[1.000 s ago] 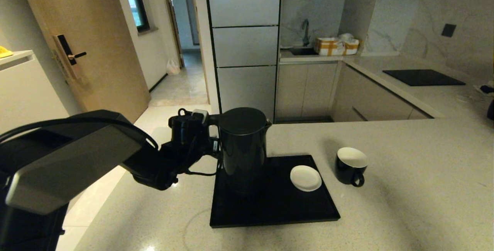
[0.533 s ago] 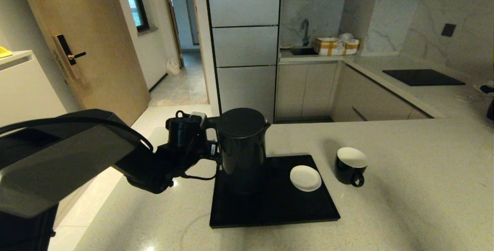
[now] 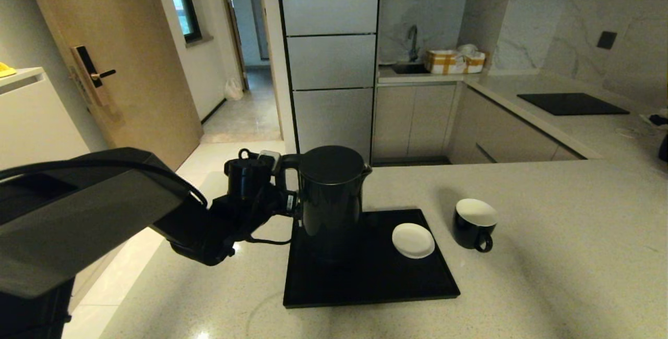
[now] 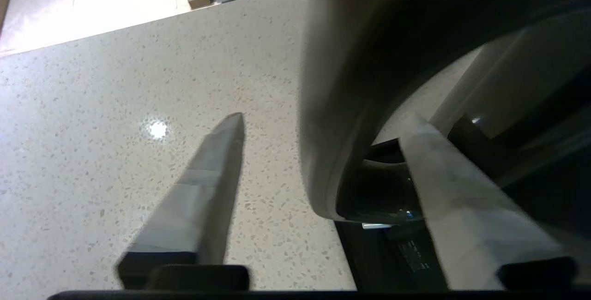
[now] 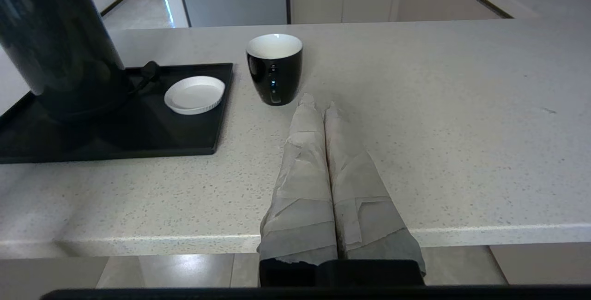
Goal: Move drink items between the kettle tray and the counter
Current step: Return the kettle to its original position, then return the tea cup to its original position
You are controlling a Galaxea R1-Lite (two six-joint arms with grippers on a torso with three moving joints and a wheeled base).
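Left hand (image 4: 318, 166) has spread its fingers off the kettle (image 3: 330, 198) handle, which now sits loose between them; kettle upright on the tray (image 3: 417, 289), released; cup (image 3: 474, 222) on bench (image 3: 548, 255) beside tray; right hand (image 5: 318, 106) closed, parked, empty.

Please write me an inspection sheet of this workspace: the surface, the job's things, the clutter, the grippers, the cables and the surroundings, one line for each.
Surface: beige speckled counter, glossy.
Job's things: black kettle upright on black tray; black cup on the counter beside the tray.
Clutter: white saucer on the tray.
Grippers: left gripper open, its fingers on either side of the kettle's handle; right gripper shut, parked at the counter's near edge, pointing at the cup.
Cables: thin black cable hanging from the left arm.
Surroundings: cooktop, sink tap, wooden door.
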